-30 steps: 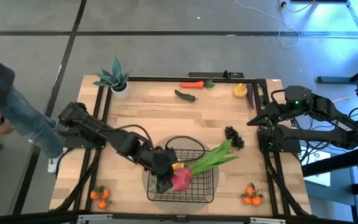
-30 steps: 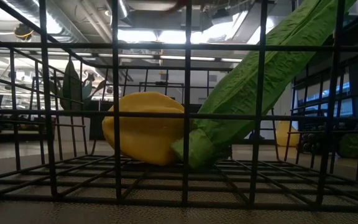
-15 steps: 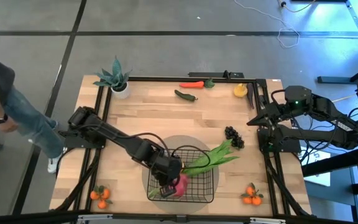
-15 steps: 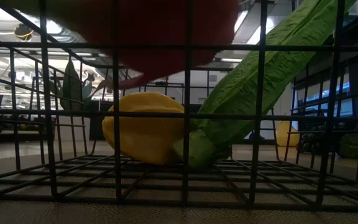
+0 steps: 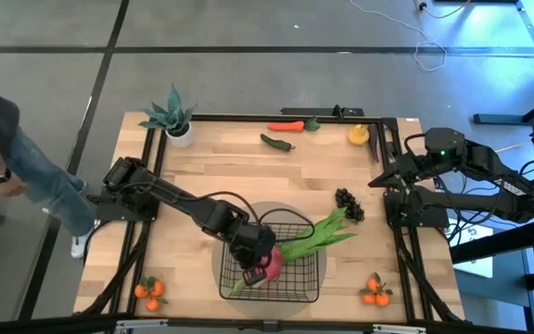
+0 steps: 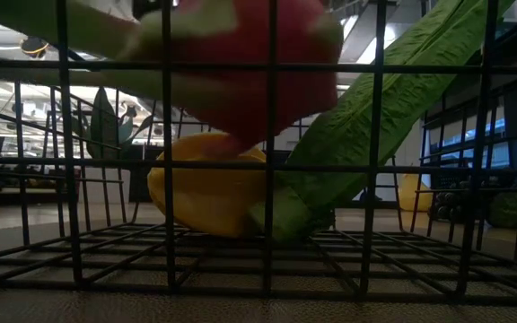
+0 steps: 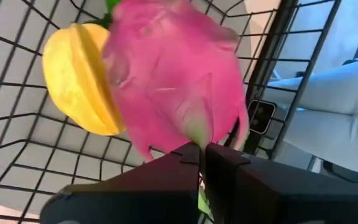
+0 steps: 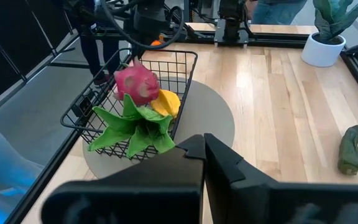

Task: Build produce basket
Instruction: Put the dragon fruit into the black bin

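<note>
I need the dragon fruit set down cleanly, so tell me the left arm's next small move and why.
Probably lower a little more, then open. The left pincer is shut on the dragon fruit, which hangs inside the basket above the star fruit, not yet resting on anything. The leafy stalks lean over the far rim, so a short straight drop looks safest.
</note>
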{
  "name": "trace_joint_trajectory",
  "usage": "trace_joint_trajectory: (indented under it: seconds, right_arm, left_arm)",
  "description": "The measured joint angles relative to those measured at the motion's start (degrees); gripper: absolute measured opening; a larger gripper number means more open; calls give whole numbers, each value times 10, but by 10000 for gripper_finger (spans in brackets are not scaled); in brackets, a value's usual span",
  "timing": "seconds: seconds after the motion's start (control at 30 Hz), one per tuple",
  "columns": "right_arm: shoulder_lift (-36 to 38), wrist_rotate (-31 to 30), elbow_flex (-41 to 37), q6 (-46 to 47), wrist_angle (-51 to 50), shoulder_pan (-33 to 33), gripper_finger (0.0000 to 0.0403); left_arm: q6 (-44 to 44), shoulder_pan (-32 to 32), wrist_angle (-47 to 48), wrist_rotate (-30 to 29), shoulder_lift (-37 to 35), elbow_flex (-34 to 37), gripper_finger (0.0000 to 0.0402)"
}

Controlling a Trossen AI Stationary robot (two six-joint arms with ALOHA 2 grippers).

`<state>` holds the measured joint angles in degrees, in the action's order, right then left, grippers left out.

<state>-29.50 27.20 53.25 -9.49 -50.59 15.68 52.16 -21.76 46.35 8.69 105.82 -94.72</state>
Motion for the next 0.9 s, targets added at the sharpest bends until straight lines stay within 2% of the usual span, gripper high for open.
trace_joint_trajectory:
  seconds: [0.33, 0.5, 0.73, 0.9]
  right_arm:
    - [0, 0, 0, 0, 0, 0, 0]
    - [0, 0, 0, 0, 0, 0, 0]
    - [0, 0, 0, 0, 0, 0, 0]
    - [0, 0, 0, 0, 0, 0, 0]
  left_arm:
    - [-3, 0, 19, 33, 15, 1, 0]
    - [2, 6, 30, 68, 33, 2, 0]
    - [-9, 16, 1, 80, 44, 0, 1]
    - [-13, 19, 2, 92, 45, 0, 26]
